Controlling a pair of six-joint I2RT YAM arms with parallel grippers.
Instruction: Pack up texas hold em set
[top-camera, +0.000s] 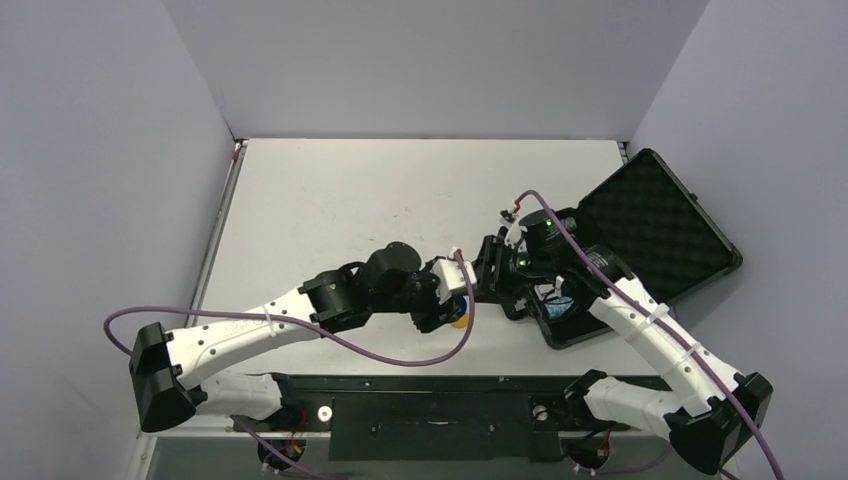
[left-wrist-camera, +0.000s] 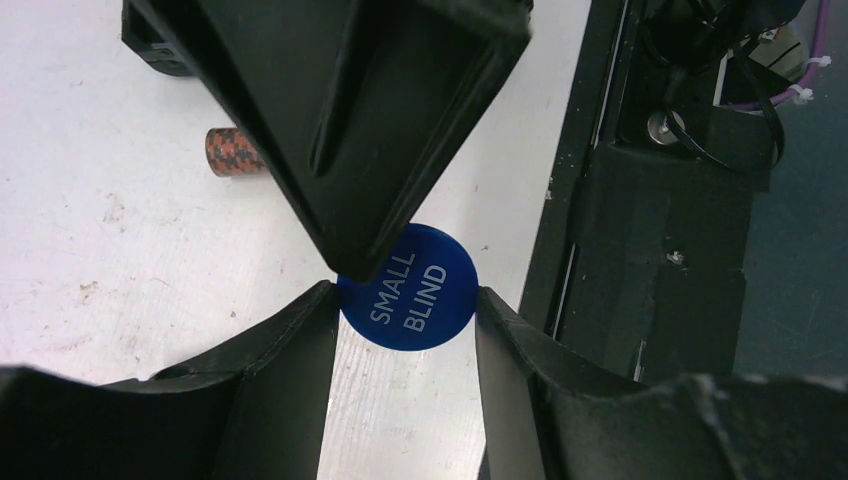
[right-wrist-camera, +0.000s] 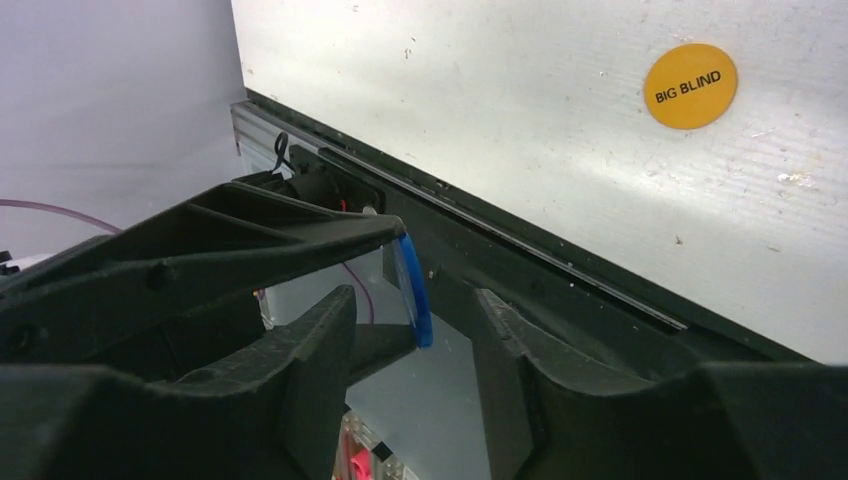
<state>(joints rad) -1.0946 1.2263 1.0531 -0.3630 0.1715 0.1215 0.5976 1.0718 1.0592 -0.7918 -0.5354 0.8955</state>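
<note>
From the top external camera, both arms reach toward the middle of the white table (top-camera: 330, 200). The left gripper (top-camera: 460, 302) and the right gripper (top-camera: 488, 284) meet tip to tip just left of the case (top-camera: 650, 225). The case lies open at the right side of the table, with its foam-lined lid folded back toward the far right corner. A yellow disc (top-camera: 460, 321) lies flat on the table just under the left gripper. What sits between the tips is too small to make out from here.

In the left wrist view, the blue disc (left-wrist-camera: 410, 290), printed SMALL BLIND, faces the camera. The left gripper is clenched on it, with one finger against each side of its rim. A finger of the right gripper comes down from above and overlaps the disc's upper left part. Beyond, a stack of chips (left-wrist-camera: 235, 151) lies on its side on the table. The black base rail (left-wrist-camera: 650, 250) runs along the right.

In the right wrist view, the blue disc shows edge-on at the tip of a left-gripper finger. It stands between the right gripper's own fingers, about midway. A clear gap separates it from each finger, so the right gripper is not clamped on it. The yellow disc, printed BIG BLIND, lies flat on the table at the upper right.
</note>
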